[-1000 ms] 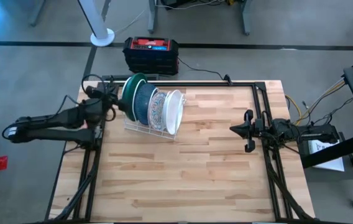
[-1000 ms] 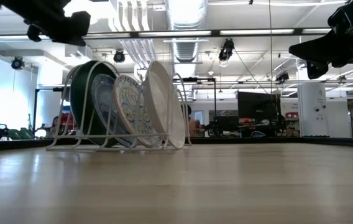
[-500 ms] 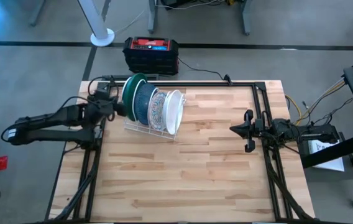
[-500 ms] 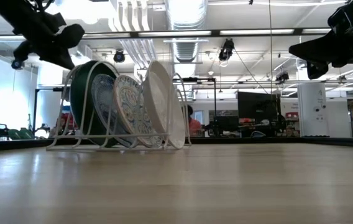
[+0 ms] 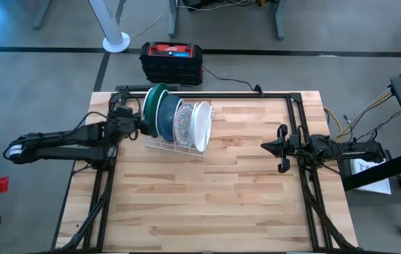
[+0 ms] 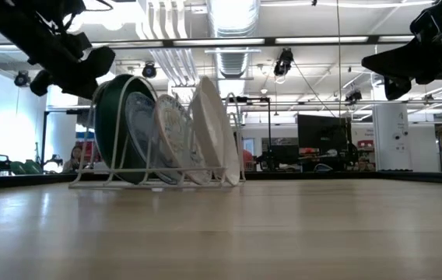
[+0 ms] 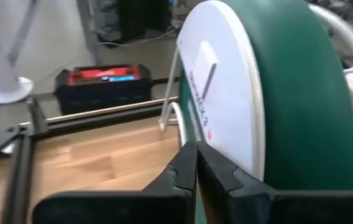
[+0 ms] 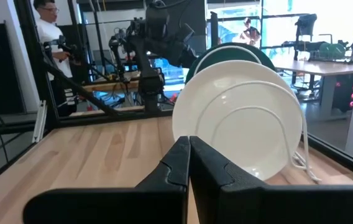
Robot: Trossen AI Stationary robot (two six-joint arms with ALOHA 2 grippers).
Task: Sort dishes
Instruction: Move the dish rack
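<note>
High: plates [image 5: 179, 121] upright in rack [image 5: 174, 147], tabletop's far-left corner. Left gripper [image 5: 138, 125] at the green plate [image 5: 153, 104], fingers pressed together, empty. Right gripper [image 5: 266, 147] by right edge, closed, empty.
Low: left gripper [image 6: 96, 62] touching green plate [image 6: 112, 124].
Left wrist: green plate's [image 7: 301, 93] back fills right half of view.
Right wrist: white plate [image 8: 238, 118] faces camera.

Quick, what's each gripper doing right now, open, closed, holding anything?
Left gripper: closed, empty, at the green plate in the rack.
Right gripper: closed, empty, waiting at the table's right side.

On the wooden worktop [image 6: 221, 233] a white wire rack [image 6: 89, 180] holds four upright plates: green plate [image 6: 112, 128], blue plate [image 6: 140, 132], floral plate [image 6: 173, 136], white plate [image 6: 209, 124]. The left hand [image 6: 89, 74] hangs beside the green plate; the right hand [image 6: 377, 62] hangs well apart.
</note>
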